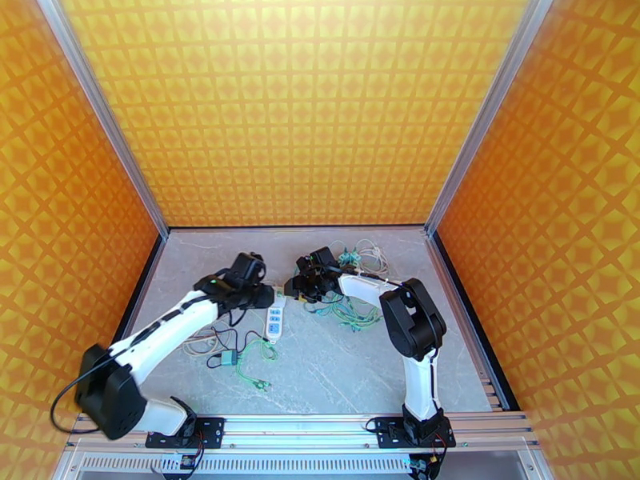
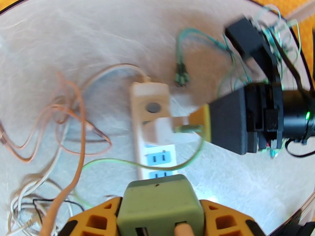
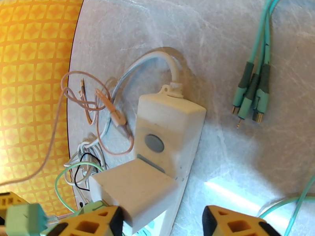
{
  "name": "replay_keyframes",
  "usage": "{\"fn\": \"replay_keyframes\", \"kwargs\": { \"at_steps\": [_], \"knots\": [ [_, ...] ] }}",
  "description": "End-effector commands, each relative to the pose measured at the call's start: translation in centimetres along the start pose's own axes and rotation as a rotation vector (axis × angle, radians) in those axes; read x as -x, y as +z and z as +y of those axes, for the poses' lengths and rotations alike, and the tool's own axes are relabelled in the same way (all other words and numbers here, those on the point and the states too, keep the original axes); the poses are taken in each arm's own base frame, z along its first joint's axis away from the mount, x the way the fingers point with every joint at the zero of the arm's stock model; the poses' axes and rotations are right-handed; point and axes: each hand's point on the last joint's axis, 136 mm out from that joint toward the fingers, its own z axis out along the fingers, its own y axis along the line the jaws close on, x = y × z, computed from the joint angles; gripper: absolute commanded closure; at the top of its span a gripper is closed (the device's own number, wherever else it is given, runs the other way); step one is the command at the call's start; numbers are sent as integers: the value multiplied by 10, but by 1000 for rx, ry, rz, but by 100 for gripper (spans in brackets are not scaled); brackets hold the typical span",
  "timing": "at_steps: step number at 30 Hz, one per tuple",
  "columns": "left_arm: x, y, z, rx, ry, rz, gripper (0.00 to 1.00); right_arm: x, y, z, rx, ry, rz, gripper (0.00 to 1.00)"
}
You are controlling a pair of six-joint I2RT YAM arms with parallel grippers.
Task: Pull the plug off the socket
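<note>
On white plastic power strip: right tool wide astride white block plug, grasp pending; left tool clamps green cube adapter. Next: close, pull.

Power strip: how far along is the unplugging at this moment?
Done: both arms have reached the power strip, and the left pincer is closed on the green adapter sitting over it. In hand: the right pincer straddles the white plug, jaws open, one finger against it. Left: closing and pulling, since the white plug looks seated in its socket beside the grey button.
</note>
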Motion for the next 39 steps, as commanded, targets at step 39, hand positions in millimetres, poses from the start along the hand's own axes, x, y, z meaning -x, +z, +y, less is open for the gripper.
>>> {"fn": "replay_keyframes", "kwargs": {
  "at_steps": [39],
  "knots": [
    [192,-30,175,185,-231,-264,64,6,-90,29,-136,-34,-190,2]
  ]
}}
